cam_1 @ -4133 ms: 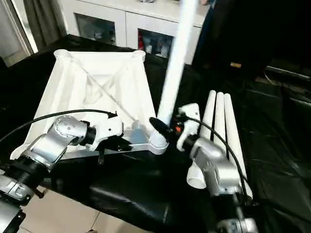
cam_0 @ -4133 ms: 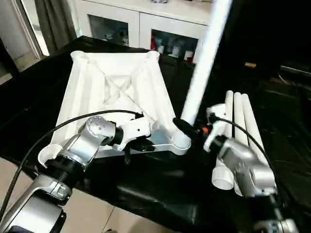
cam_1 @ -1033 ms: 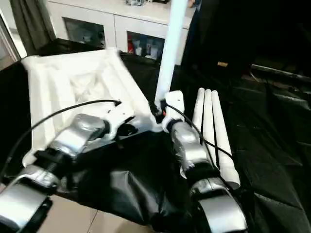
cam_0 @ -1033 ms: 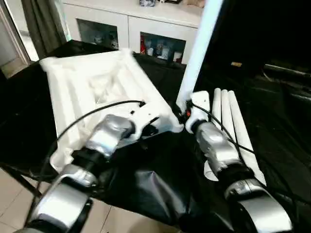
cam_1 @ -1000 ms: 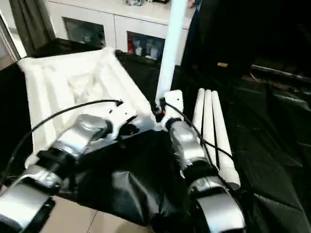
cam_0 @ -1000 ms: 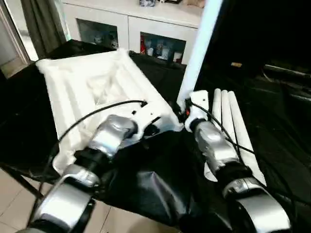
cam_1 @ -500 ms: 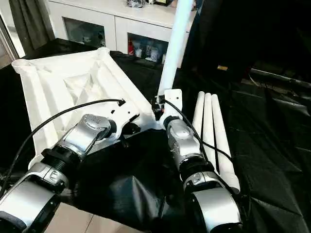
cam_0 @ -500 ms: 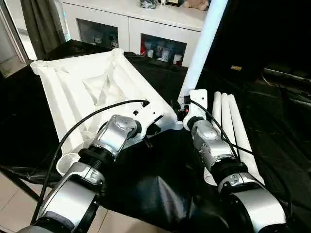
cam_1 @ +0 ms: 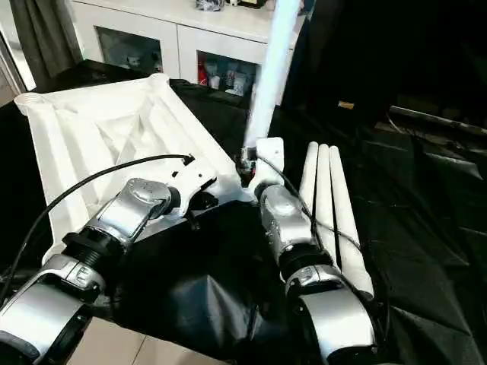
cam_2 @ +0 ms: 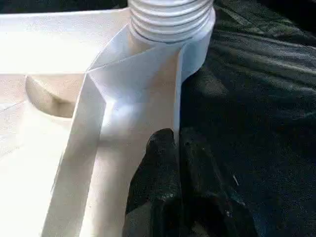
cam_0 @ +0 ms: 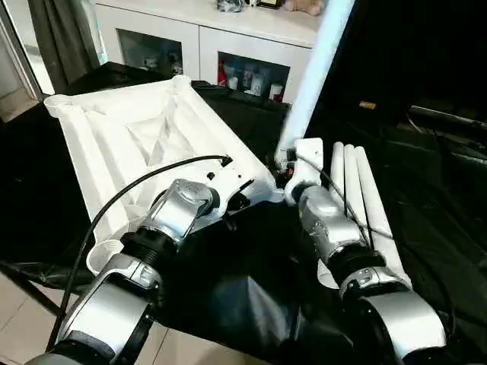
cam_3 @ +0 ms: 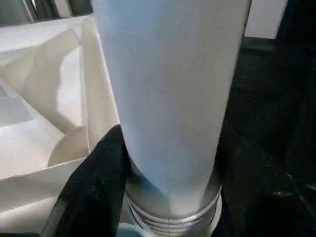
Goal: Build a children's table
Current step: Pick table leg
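Right wrist view: a long white tapered tubular leg point(cam_3: 170, 98) is being seated upright in the round corner socket point(cam_2: 170, 24) of the upturned white ribbed plastic top point(cam_0: 144, 141) – the right tool point(cam_3: 168, 163) is flanking it, grip unclear. The top's rim is being pinched by the closed left tool point(cam_2: 175, 153). Further screwing is probably called for. Three spare white legs point(cam_0: 351, 198) are lying beside on the black-draped tabletop point(cam_0: 426, 198) – nothing is obstructing.

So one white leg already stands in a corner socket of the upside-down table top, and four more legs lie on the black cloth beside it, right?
Not quite: three spare legs lie on the black cloth, not four, as the left eye view shows. One leg does stand in a corner socket of the table top.
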Robot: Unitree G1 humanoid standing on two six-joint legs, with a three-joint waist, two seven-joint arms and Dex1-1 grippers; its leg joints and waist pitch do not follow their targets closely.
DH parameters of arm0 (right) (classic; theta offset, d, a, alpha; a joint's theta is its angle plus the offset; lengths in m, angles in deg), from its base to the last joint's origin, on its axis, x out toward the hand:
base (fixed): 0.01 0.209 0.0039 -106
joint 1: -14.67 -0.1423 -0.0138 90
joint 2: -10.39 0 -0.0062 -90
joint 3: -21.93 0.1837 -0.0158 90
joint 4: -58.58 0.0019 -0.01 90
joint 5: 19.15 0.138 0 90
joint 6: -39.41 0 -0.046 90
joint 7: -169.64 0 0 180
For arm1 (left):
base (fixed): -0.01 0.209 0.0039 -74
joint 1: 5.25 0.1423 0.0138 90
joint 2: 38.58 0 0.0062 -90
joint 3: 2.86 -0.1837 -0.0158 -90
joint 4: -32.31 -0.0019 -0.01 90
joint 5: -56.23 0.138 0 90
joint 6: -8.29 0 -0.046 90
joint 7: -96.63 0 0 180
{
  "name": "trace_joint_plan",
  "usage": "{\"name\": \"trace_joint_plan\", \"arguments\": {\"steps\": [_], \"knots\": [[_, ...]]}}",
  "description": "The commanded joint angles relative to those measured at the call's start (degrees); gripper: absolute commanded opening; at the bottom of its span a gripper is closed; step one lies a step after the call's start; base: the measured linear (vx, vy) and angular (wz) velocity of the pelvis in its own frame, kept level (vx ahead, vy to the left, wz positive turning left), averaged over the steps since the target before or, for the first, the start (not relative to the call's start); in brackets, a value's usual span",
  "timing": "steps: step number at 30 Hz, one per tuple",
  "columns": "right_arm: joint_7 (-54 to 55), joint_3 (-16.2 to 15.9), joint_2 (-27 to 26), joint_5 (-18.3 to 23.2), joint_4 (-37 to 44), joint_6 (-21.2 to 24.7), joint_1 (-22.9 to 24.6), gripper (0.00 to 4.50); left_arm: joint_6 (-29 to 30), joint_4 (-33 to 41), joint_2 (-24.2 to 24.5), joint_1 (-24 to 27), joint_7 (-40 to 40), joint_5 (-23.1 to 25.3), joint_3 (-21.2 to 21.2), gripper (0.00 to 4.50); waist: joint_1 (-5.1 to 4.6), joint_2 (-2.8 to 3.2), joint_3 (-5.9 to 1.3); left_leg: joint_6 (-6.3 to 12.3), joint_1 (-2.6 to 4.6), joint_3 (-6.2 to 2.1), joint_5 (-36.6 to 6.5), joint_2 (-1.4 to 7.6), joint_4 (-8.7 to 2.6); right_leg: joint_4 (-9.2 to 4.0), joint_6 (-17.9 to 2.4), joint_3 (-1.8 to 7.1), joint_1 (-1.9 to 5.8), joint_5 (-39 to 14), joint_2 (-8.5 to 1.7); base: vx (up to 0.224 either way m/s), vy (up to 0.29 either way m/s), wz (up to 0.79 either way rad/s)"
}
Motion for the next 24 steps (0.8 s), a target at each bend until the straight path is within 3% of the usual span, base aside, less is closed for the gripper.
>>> {"name": "trace_joint_plan", "arguments": {"steps": [1, 3, 8, 14, 17, 20, 24], "knots": [[-2.5, -1.0, -2.0, 0.5, -4.6, 3.9, 1.8, 2.92, 0.8, -2.0, 0.8, -0.3, -3.5, 1.8, 0.7, 0.0, 0.11, 1.41, -1.68, -0.95, -0.67, -1.69, -19.7, 3.35, -5.6, -5.41, -9.7, 2.49, 1.18, -20.0, -4.7, 0.0, 0.0, 0.0], [-3.3, -0.6, -2.0, 0.8, -4.3, 3.4, 1.3, 3.05, 0.7, -1.6, 0.9, -0.3, -3.0, 1.7, 0.6, 0.0, 0.16, 1.45, -1.93, -0.35, -0.66, -1.35, -17.7, 3.19, -5.35, -5.15, -11.0, 2.49, 1.5, -16.4, -4.66, 0.0, 0.0, 0.0], [-5.4, 0.3, -1.6, 1.3, -2.9, 2.5, 0.5, 3.47, -0.2, -1.5, 1.2, -0.3, -1.9, 1.7, 0.2, 0.0, 0.33, 1.4, -2.23, 0.66, -0.78, -1.04, -14.1, 3.09, -4.99, -4.95, -12.2, 2.53, 1.91, -13.5, -4.74, 0.0, 0.0, 0.0], [-11.7, -1.7, 0.4, 0.9, 3.2, 2.3, 2.4, 4.02, -1.9, -0.3, 2.0, 0.1, 0.6, 1.3, -0.3, 0.0, 0.73, 1.64, -2.75, 4.5, -0.86, -0.5, -2.2, 2.97, -3.91, -3.14, -17.0, 2.16, 2.99, 4.3, -4.59, 0.0, 0.0, 0.0], [-16.0, -5.2, 4.5, -1.0, 10.5, 4.2, 5.5, 4.26, -3.6, 1.3, 3.2, 1.3, 3.5, 0.9, -1.0, 0.0, 0.76, 1.54, -2.93, 6.64, -0.73, -0.35, 0.5, 2.88, -3.52, -2.67, -18.3, 2.01, 3.28, 9.4, -4.4, 0.0, 0.0, 0.0], [-20.0, -7.0, 8.1, -1.1, 17.7, 7.9, 7.9, 4.43, -5.7, 2.2, 4.4, 2.4, 5.8, 0.5, -1.4, 0.0, 0.75, 1.32, -3.05, 8.2, -0.88, -0.32, 2.4, 2.85, -3.2, -2.46, -19.0, 1.99, 3.55, 11.6, -4.47, 0.0, 0.0, 0.0], [-25.0, -7.6, 11.5, 0.0, 25.0, 12.4, 10.3, 4.43, -9.3, 3.1, 5.7, 3.8, 9.2, -0.3, -1.6, 0.0, 0.88, 1.52, -2.89, 9.04, -0.76, -0.29, 2.2, 2.96, -3.13, -2.53, -19.2, 1.93, 3.42, 10.5, -4.42, 0.0, 0.0, 0.0]]}}
